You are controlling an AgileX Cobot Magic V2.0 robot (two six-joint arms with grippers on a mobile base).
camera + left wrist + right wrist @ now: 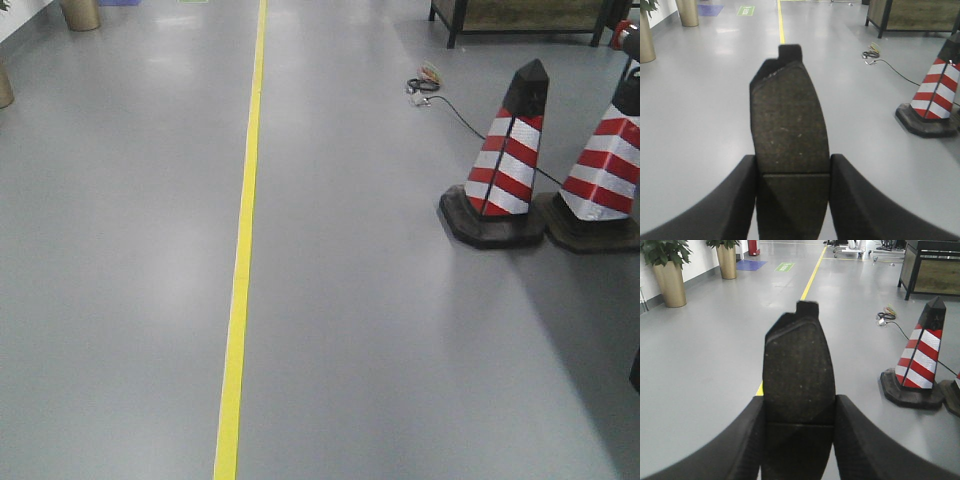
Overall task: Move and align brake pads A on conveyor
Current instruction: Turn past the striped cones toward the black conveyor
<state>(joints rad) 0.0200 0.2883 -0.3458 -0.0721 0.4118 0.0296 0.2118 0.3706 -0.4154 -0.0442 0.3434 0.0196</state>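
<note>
Left end effector [793,167] clamps a gritty brake pad [789,115]; right end effector [799,407] clamps a second brake pad [799,365], both held above grey floor [120,250] near a striped cone [505,160]

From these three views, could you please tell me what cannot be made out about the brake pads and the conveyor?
Conveyor: in no view; all three show only grey floor.
Left brake pad: lower end hidden inside the left gripper and cut by the bottom edge, left wrist view.
Right brake pad: likewise in the right gripper, right wrist view.
Second cone: cut off by the right edge, front view.
</note>
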